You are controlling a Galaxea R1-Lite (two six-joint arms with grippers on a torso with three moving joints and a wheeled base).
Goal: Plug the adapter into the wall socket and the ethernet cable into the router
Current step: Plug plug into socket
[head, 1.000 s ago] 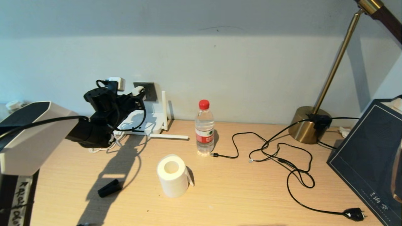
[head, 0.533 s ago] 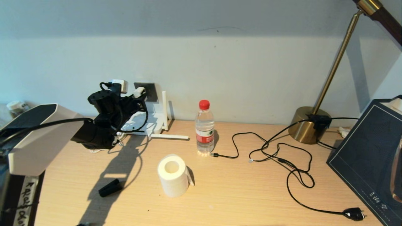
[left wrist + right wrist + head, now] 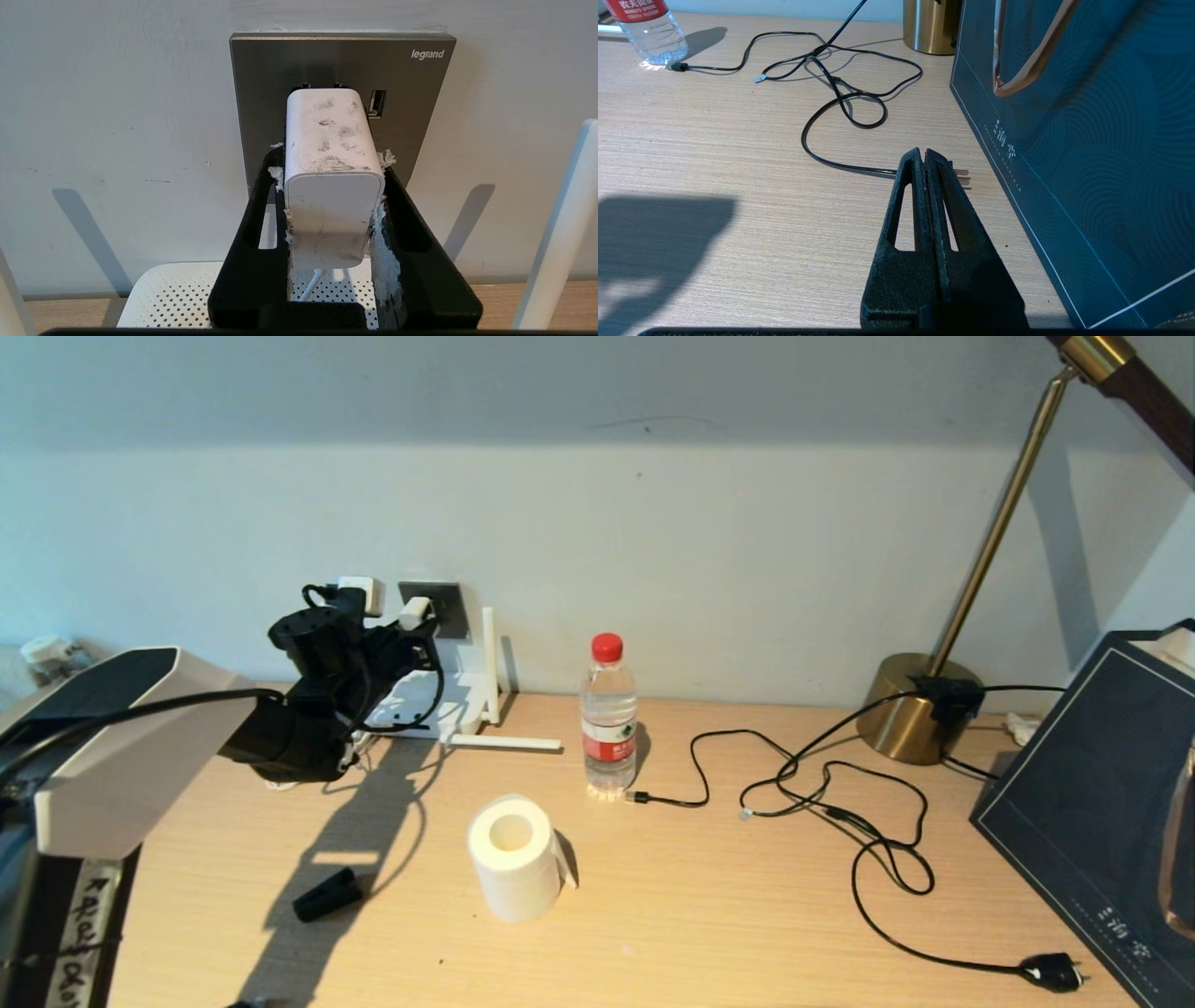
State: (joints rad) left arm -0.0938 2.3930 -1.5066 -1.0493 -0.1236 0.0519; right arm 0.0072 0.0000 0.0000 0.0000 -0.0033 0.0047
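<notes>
Scuff marks smudge the small white cube-shaped adapter (image 3: 332, 172), which the left gripper (image 3: 331, 205) clamps between its two black fingers (image 3: 261, 224), its front end against the square dark grey metallic wall socket (image 3: 411, 102) at upper centre of the left wrist view. The head view shows this only small at left centre; the wrist view more clearly shows the thin white cord beneath and the flat white perforated router (image 3: 173, 298) below. At lower centre of the right wrist view, the right gripper (image 3: 924, 156) hangs closed and empty above the wooden desk (image 3: 738, 154).
</notes>
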